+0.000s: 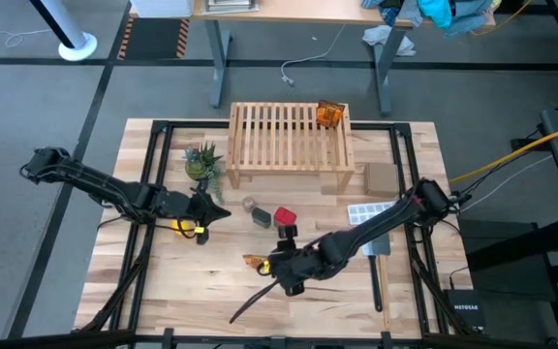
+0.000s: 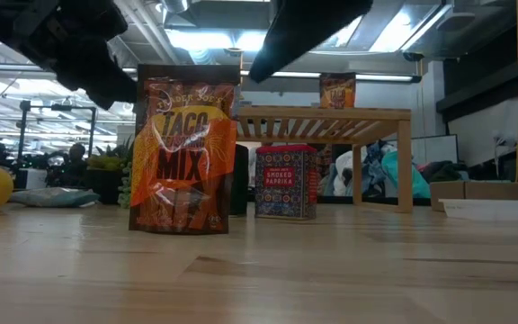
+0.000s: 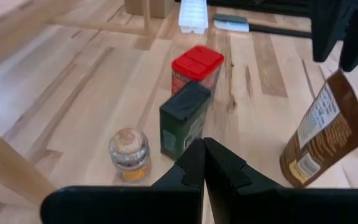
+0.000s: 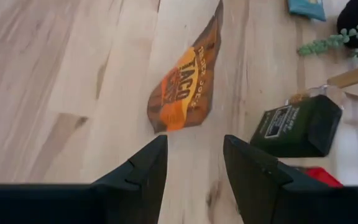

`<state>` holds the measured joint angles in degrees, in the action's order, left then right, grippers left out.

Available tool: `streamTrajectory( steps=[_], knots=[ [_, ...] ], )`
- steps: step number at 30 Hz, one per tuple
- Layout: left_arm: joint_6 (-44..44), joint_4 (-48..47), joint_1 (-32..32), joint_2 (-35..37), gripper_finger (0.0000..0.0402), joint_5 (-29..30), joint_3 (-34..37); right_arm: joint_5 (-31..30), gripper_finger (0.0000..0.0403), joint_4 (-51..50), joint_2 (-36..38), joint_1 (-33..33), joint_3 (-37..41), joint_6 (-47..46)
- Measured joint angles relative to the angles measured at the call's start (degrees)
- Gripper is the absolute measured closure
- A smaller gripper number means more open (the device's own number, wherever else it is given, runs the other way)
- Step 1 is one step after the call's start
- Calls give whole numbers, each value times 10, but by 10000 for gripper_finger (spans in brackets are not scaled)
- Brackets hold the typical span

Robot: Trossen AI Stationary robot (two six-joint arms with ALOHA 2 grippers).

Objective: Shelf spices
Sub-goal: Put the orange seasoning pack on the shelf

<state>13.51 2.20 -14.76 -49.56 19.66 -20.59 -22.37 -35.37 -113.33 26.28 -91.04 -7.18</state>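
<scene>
An orange taco-mix packet (image 2: 183, 148) stands upright on its base near the table's middle, also showing in the right wrist view (image 4: 182, 87). My right gripper (image 4: 194, 146) is open, just above and beside the packet (image 1: 257, 262), without touching it. The red tin (image 1: 285, 215), the dark box (image 1: 261, 216) and the tiny jar (image 1: 249, 205) stand in a row on the table, in front of the shelf (image 1: 289, 136). A second orange packet (image 1: 329, 113) stands on the shelf's slatted top. My left gripper (image 3: 204, 149) is shut, left of the jar.
A green potted plant (image 1: 203, 160) stands by the shelf's left leg. A yellow round toy (image 1: 188, 229) lies under my left gripper. A white ice-cube tray (image 1: 368, 209) and a cardboard box (image 1: 381, 176) lie right of the shelf. A thin dark cable hangs from my right gripper toward the near edge.
</scene>
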Motion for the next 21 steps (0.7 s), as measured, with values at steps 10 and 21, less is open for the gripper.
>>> streamTrajectory(
  steps=[10,21],
  knots=[
    [10,0,-3,0,402,0,6,12,239,174,-3,-16,74,6],
    [8,3,-3,0,401,0,6,41,316,244,-3,-36,117,-1]
  ],
)
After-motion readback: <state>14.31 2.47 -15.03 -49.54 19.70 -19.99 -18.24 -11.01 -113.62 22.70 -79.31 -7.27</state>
